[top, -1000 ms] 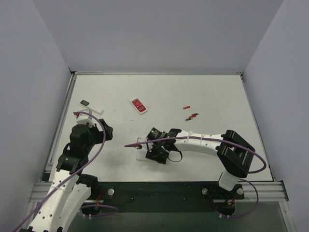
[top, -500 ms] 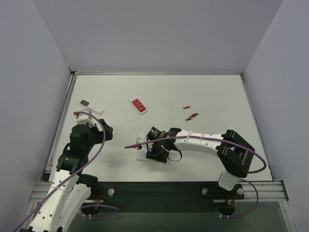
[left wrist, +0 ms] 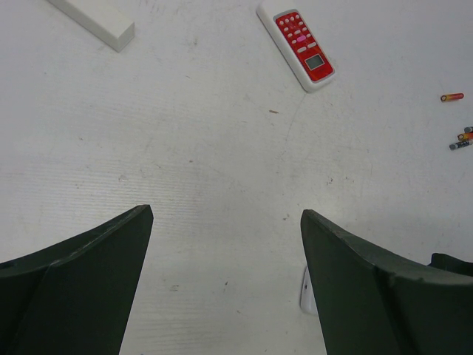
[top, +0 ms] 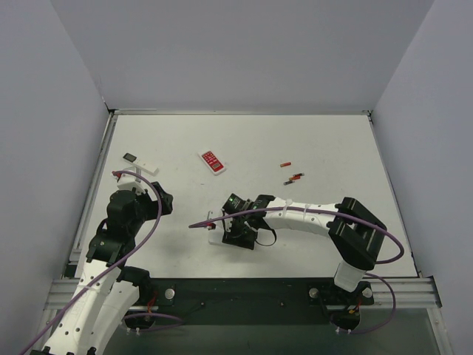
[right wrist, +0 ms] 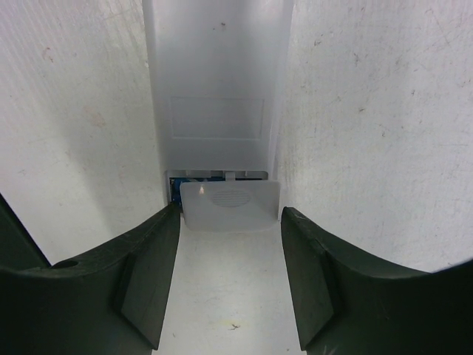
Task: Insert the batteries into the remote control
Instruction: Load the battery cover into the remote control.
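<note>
The white remote control (right wrist: 218,89) lies back up on the table, and its edge shows beside the right gripper in the top view (top: 215,228). A loose white battery cover (right wrist: 230,203) sits over the compartment's near end. A sliver of the blue batteries (right wrist: 194,178) shows in the slot behind it. My right gripper (right wrist: 230,222) is open, with a finger on each side of the cover's near edge; it hides most of the remote in the top view (top: 238,235). My left gripper (left wrist: 225,214) is open and empty above bare table at the left (top: 159,200). A corner of the remote (left wrist: 308,292) shows by its right finger.
A red-faced remote (top: 213,161) lies mid-table, also in the left wrist view (left wrist: 297,44). A slim white stick remote (top: 140,163) lies at the far left. Red cells (top: 285,163) and a mixed pair with a dark cell (top: 295,177) lie to the right.
My right gripper has edged slightly left along the remote. The left arm has not moved.
</note>
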Robot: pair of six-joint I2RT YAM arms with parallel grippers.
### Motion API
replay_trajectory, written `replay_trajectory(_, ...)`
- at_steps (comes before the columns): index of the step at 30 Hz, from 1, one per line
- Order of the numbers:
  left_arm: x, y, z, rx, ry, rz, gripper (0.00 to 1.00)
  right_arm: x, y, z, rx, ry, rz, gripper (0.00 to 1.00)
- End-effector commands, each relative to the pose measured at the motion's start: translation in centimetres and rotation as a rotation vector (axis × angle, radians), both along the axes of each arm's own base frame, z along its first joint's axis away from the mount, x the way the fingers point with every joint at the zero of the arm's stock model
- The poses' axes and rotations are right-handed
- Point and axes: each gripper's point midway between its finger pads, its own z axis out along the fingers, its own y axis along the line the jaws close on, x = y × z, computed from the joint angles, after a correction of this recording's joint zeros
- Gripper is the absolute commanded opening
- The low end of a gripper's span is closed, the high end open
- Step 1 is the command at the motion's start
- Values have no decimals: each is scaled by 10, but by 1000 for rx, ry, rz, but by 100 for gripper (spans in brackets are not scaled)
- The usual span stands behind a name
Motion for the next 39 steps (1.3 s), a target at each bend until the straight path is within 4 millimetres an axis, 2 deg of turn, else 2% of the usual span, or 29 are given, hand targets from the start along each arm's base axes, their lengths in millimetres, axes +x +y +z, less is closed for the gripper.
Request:
replay_trajectory(1, 4, -1, 11, -7, -43, -9, 92, -3, 4, 4, -5, 17, 24, 52)
replay_trajectory(7, 4, -2, 12, -8, -44, -11, 92, -3, 10, 18, 40, 13, 4, 55)
replay_trajectory(15, 4, -2, 10, -8, -40, -12, 92, -4, 17, 55, 153, -6, -61, 62)
replay_trajectory(21, 5, -11, 6, -32, -22, -48, 92, -3, 12, 73, 248, 23, -247, 62)
replay_trajectory(22, 4, -16, 4, -43, -12, -73, 92, 1, 4, 72, 258, 30, -297, 62)
replay_trajectory(24, 3, -26, -4, -59, 25, -110, 92, 5, 0, 71, 294, 55, -393, 60)
replay_trajectory(25, 0, -34, -8, -83, 50, -140, 92, 6, -8, 68, 302, 62, -425, 59)
replay_trajectory(28, -6, -58, -28, -114, 152, -225, 92, 9, -11, 64, 347, 86, -500, 56)
replay_trajectory(29, -9, -65, -33, -112, 176, -248, 92, 10, -17, 58, 339, 95, -526, 54)
replay_trajectory(34, -28, -106, -63, -26, 284, -331, 92, 11, -16, 44, 368, 136, -544, 47)
replay_trajectory(36, -31, -118, -68, -7, 293, -345, 91, 13, -15, 39, 382, 144, -549, 45)
replay_trajectory(37, -30, -119, -78, 26, 318, -337, 91, 14, -14, 37, 386, 148, -547, 45)
replay_trajectory(39, -32, -129, -81, 57, 327, -356, 90, 17, -15, 33, 397, 150, -555, 43)
